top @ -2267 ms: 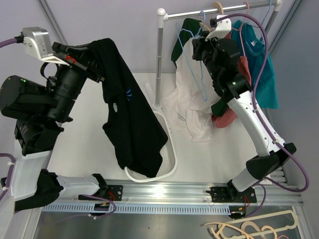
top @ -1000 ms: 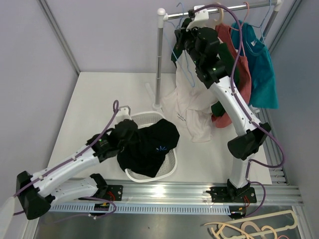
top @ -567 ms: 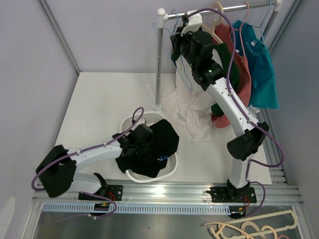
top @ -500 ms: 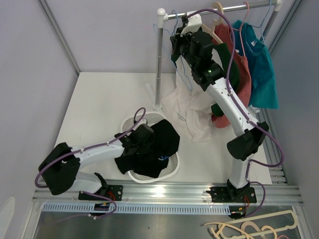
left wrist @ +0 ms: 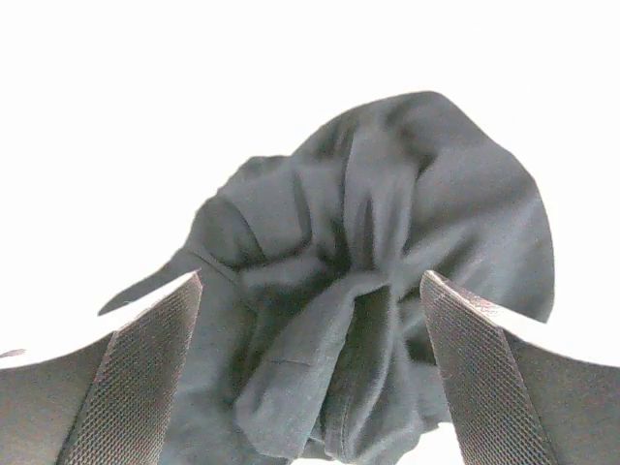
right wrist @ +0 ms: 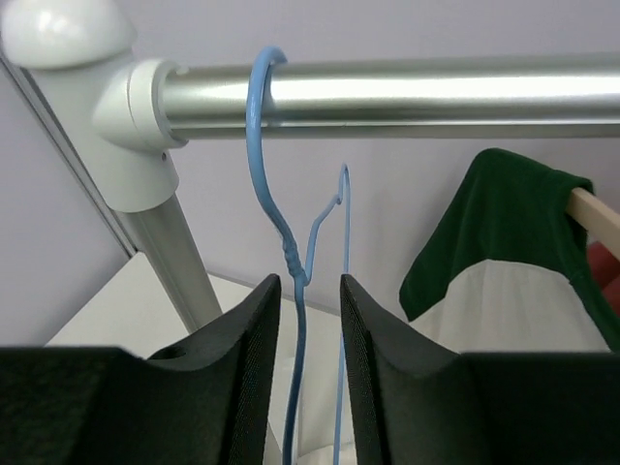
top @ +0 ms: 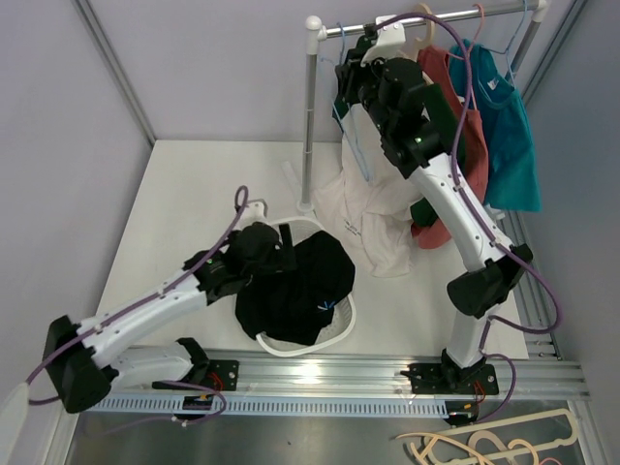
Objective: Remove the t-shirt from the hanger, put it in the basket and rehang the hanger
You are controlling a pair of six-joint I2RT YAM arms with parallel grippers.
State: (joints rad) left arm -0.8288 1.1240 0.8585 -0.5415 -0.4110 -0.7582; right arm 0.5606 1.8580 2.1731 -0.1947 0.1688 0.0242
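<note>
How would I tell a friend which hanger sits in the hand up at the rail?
Find the metal rail at the back and follow it to its white corner joint. The hanger hooks on just beside that joint, its neck inside the right hand. It is thin blue wire, unlike the wooden hanger further along under a green shirt.

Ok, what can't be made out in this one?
- Left wrist view: glare whites out everything around the black t-shirt, so the basket does not show there.
- Top view: the right gripper's fingertips are hidden behind its own wrist at the rail.
- Right wrist view: the blue hanger's lower part is cut off by the bottom edge; whether its wire touches a finger is unclear.
</note>
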